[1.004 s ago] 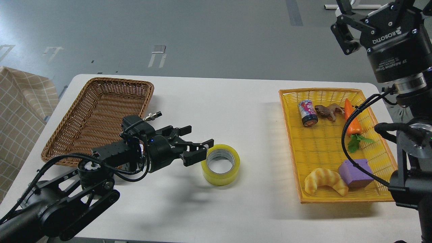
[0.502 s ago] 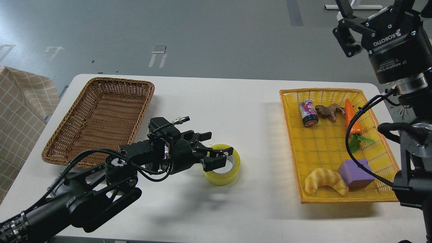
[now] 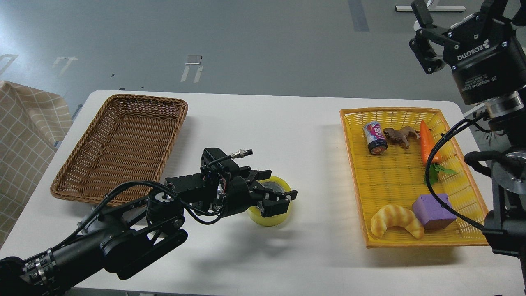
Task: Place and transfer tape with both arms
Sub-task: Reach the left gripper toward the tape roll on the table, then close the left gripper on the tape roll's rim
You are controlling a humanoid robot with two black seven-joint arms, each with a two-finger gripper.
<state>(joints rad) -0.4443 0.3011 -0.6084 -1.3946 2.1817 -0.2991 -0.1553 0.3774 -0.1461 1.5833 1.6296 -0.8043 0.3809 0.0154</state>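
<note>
The tape, a yellow roll with a grey-white core, lies flat on the white table near the middle front. My left gripper reaches in from the left, low over the roll. It is open, one finger on the far side of the roll and one on the near side, covering much of the roll's top. My right gripper is raised high at the top right, open and empty, far from the tape.
A brown wicker basket stands at the left with nothing in it. A yellow tray at the right holds a can, a toy frog, a carrot, a purple block and a croissant. A checked cloth lies off the left edge.
My left arm has moved right, from beside the tape's left rim to over the roll, its open fingers now astride it. The right gripper has drifted slightly right and down.
</note>
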